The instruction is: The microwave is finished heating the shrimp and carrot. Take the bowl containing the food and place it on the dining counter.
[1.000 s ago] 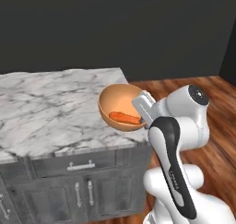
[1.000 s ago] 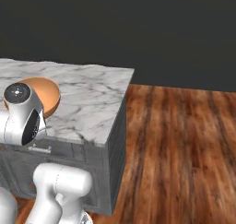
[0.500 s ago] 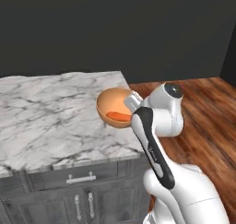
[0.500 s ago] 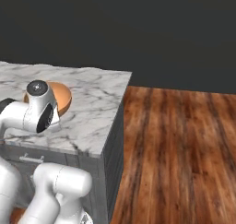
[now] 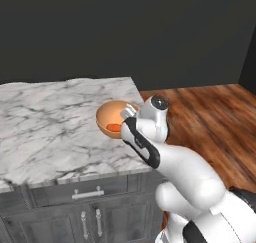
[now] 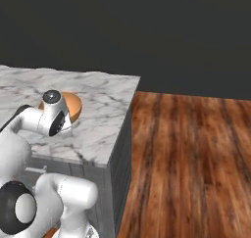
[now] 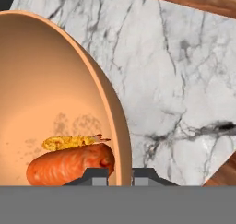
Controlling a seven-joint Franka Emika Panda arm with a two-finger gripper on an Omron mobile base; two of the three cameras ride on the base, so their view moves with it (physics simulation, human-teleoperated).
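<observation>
Fingers [image 7: 120,174] pinch the bowl [image 7: 50,98] wall, one tip inside by the carrot [image 7: 69,164] and shrimp [image 7: 69,141], one outside, keeping it level over the marble tabletop [image 7: 184,89] for set-down.

Orange-tan bowl [image 7: 55,80] (grey-veined white counter [image 7: 184,80])

carrot [image 7: 69,164] in bowl [image 5: 112,119], over dining counter [image 5: 50,132]

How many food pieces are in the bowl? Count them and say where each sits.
2. The carrot lies at the bottom of the bowl, and a small yellowish shrimp rests just above it. More could be hidden beneath.
</observation>
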